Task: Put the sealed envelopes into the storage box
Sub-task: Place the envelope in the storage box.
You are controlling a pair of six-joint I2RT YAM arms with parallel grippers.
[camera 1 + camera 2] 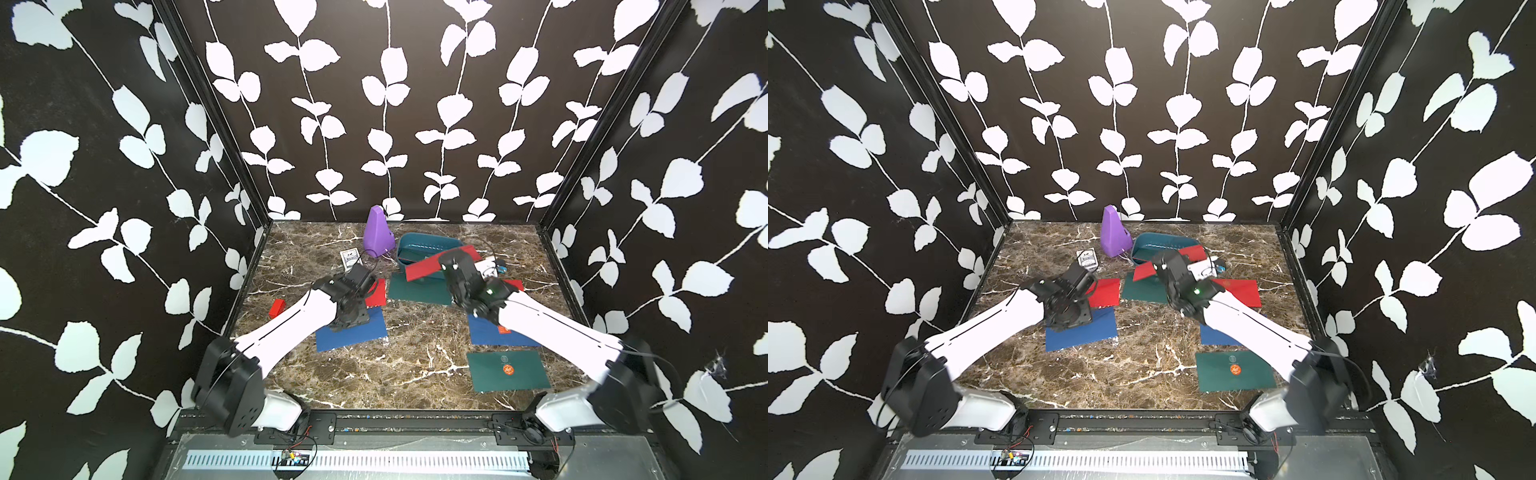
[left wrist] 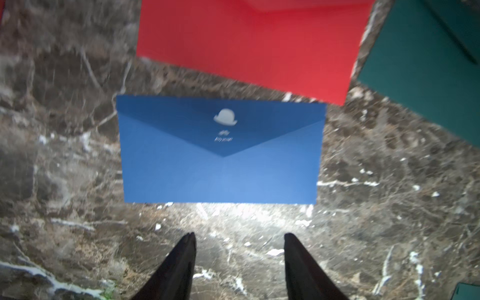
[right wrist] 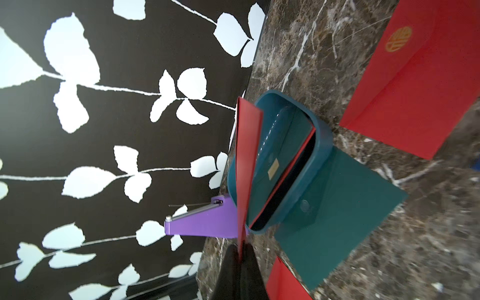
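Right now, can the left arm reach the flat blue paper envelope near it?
Probably yes. The open left gripper hovers just short of the flat blue paper envelope, with only bare marble tabletop between them and nothing on top of it.

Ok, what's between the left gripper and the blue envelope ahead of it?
Only bare table. The left wrist view shows nothing between the left gripper and the blue envelope.

High stereo pair, two wrist close-ups
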